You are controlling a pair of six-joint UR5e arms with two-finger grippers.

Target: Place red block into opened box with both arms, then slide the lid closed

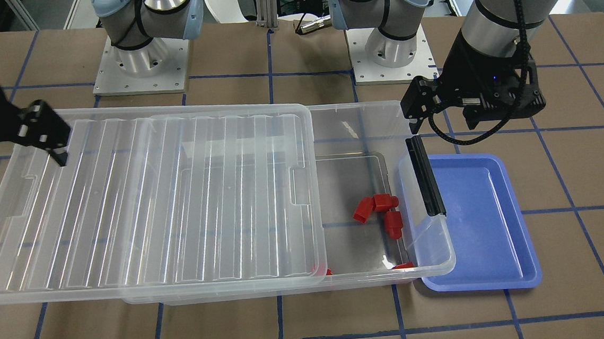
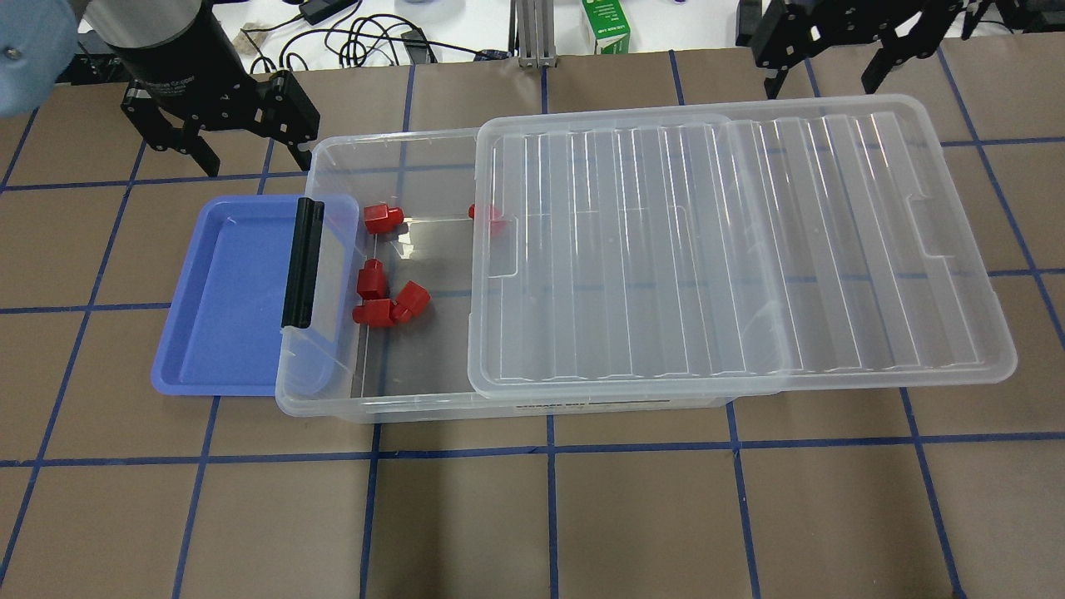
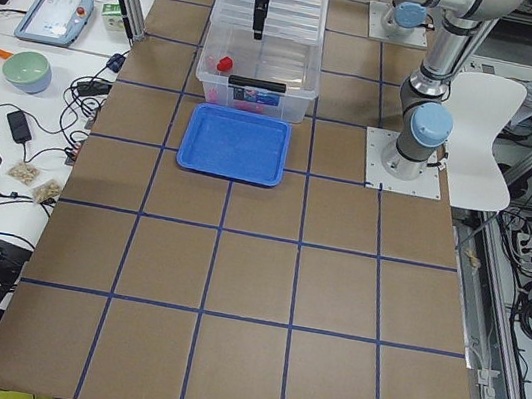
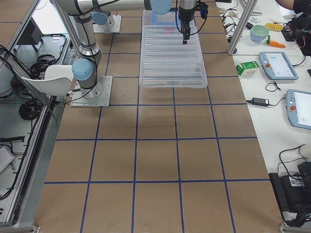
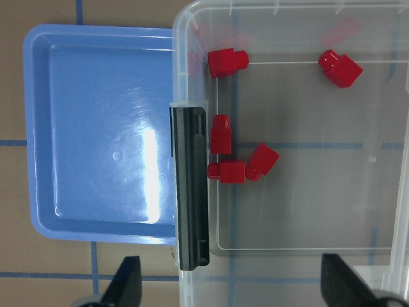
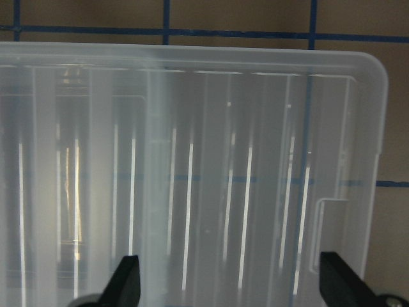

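Note:
The clear box point(image 2: 391, 140) lies lengthwise on the table with its black clip bar point(image 2: 301, 262) at the left end. The ribbed clear lid point(image 2: 707, 249) rests on it, slid right, overhanging that end and leaving the left part uncovered. Several red blocks point(image 2: 372, 280) lie on the box floor point(image 5: 307, 211) in the uncovered part; one red block point(image 2: 487, 215) sits partly under the lid's edge. My left gripper point(image 2: 254, 165) hangs open and empty above the box's left end. My right gripper point(image 2: 822, 87) hangs open and empty above the lid's right part point(image 6: 192, 160).
An empty blue tray point(image 2: 225, 291) lies by the box's clip end, partly under its rim. The two arm bases point(image 1: 140, 58) point(image 1: 394, 46) stand on the box's near side. A green carton point(image 2: 607, 25) and cables lie beyond the table's far edge.

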